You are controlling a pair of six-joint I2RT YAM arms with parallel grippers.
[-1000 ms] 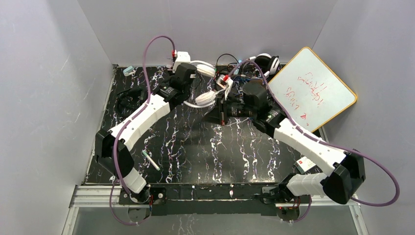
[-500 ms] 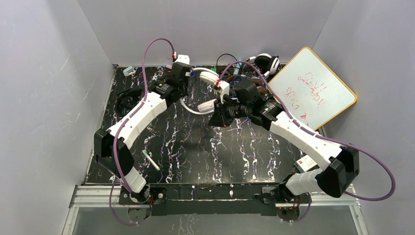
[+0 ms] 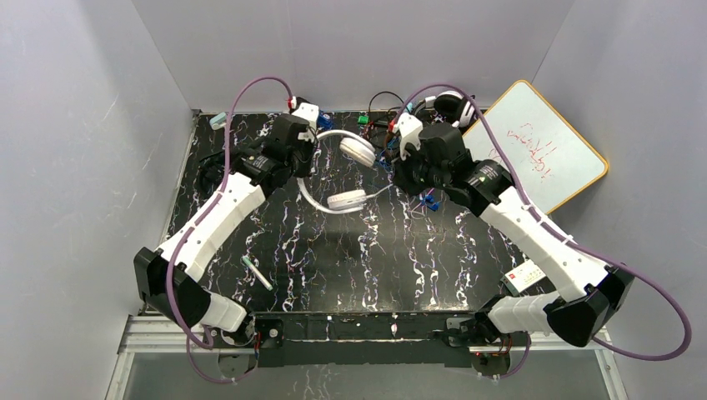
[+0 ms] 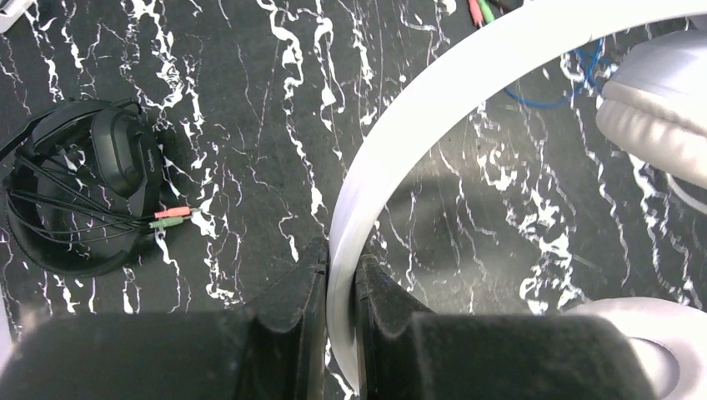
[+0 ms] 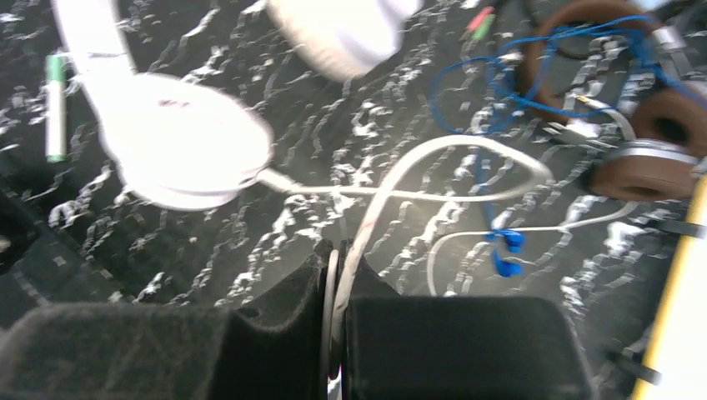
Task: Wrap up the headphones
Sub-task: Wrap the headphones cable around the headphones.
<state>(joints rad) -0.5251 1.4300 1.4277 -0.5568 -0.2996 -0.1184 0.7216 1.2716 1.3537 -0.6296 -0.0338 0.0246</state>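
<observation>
While the left gripper [image 4: 340,260] clamps the band of the white plastic over-ear headphones [image 3: 358,150] mid-table and the right gripper [image 5: 333,260] pinches their thin white cord [image 5: 442,142], it could snag the tangled blue wire [image 5: 505,242] nearby.

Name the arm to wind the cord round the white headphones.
Right. The right gripper is shut on the white cord trailing from the ear cup. The left gripper pinches the white headphones by the headband, so it likely serves better as holder.

Both arms [image 3: 221,204] [image 3: 525,229] outstretched, jaws seemingly clamped.
</observation>
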